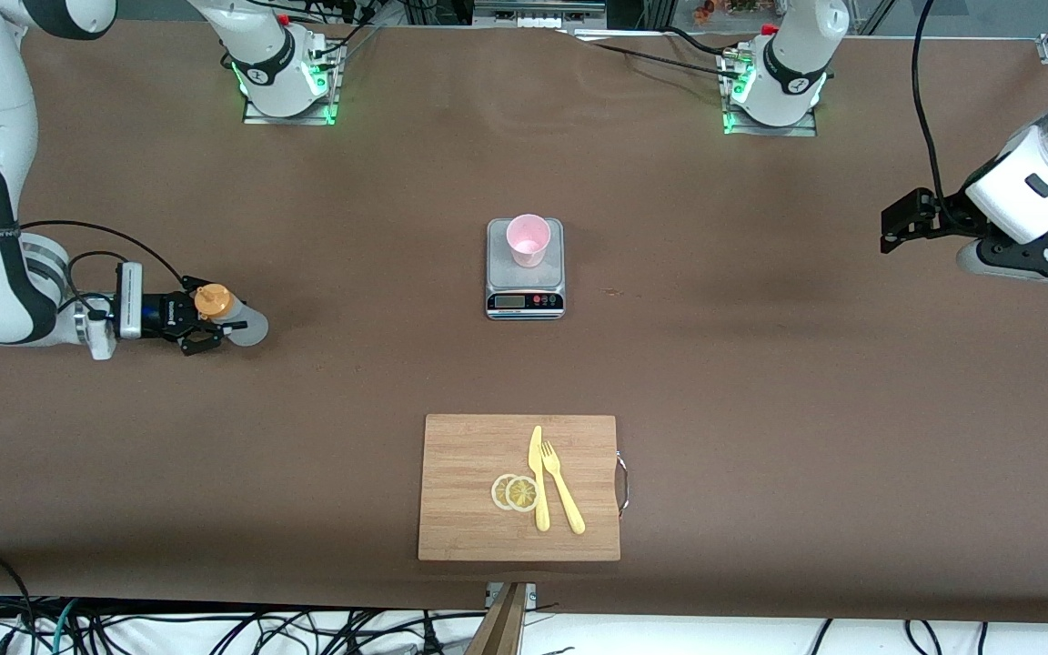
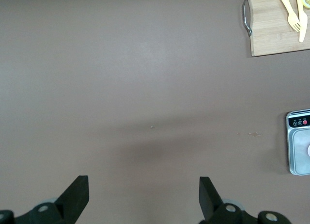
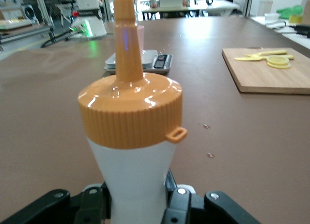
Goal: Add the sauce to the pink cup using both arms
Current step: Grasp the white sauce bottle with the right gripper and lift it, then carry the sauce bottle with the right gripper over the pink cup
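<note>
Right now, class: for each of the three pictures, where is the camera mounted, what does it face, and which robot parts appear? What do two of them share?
Front view: high across the table, facing both bases; shows both arms, right tool shut on the sauce.
Left wrist view: looks down past the open left tool at bare table.
Right wrist view: low, looking along the table, the sauce filling it.
Shared by all: scale, cutting board.

A matt brown table covering (image 1: 760,364) is lying smooth. The translucent whitish plastic squeeze bottle (image 3: 133,180) is showing a glossy ribbed orange cap (image 3: 131,110). The rectangular grained wooden board (image 1: 469,491) is carrying 2 smooth pale yellow plastic utensils (image 1: 551,482). The grey scale's brushed metal top (image 1: 498,246) is gleaming faintly.
</note>
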Controlling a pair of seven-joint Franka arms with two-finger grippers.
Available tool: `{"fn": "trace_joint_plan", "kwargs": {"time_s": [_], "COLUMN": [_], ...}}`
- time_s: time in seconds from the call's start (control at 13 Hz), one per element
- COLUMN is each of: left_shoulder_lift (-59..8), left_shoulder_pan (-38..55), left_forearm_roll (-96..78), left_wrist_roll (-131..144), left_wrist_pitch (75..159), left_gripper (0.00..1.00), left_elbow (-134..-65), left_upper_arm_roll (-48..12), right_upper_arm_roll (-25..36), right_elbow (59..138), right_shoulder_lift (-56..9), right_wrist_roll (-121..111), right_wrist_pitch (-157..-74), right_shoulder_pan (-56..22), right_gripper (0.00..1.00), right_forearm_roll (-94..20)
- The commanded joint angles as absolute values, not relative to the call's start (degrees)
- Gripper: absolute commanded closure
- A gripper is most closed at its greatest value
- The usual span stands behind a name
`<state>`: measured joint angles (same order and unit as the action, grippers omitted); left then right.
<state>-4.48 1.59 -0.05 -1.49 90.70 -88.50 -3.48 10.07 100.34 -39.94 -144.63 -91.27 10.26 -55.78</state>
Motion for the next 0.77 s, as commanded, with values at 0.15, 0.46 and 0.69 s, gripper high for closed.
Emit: {"fn": "trace_joint_plan", "kwargs": {"time_s": [0.15,0.46,0.69], "left_shoulder_lift": [-7.1,-6.9,-6.6], "left_shoulder_pan": [0.9,0.6,-0.3], "left_forearm_roll": [-1.1,-0.7,-0.9], "left_wrist_roll": [-2.0,-2.3,-2.6], "left_wrist_pitch": [90.0,89.7,88.4], "left_gripper": [0.0,0.0,0.0], "left_elbow": [-86.0,-85.9,-85.9], "left_upper_arm_roll": [-3.3,-3.1,-3.0], "right_upper_arm_roll": [13.9,15.9,17.5], "right_elbow": [104.7,104.6,104.4], "right_shoulder_lift": [-29.1,-24.7,-22.5], "right_wrist_roll": [-130.5,-114.9,-102.1], "right_wrist_pitch": [-99.5,-105.4,-107.5], "right_shoulder_pan": [0.8,-7.9,-14.7], "right_gripper": [0.76,0.76,0.76], "right_forearm_roll": [-53.8,-46.8,-39.7]}}
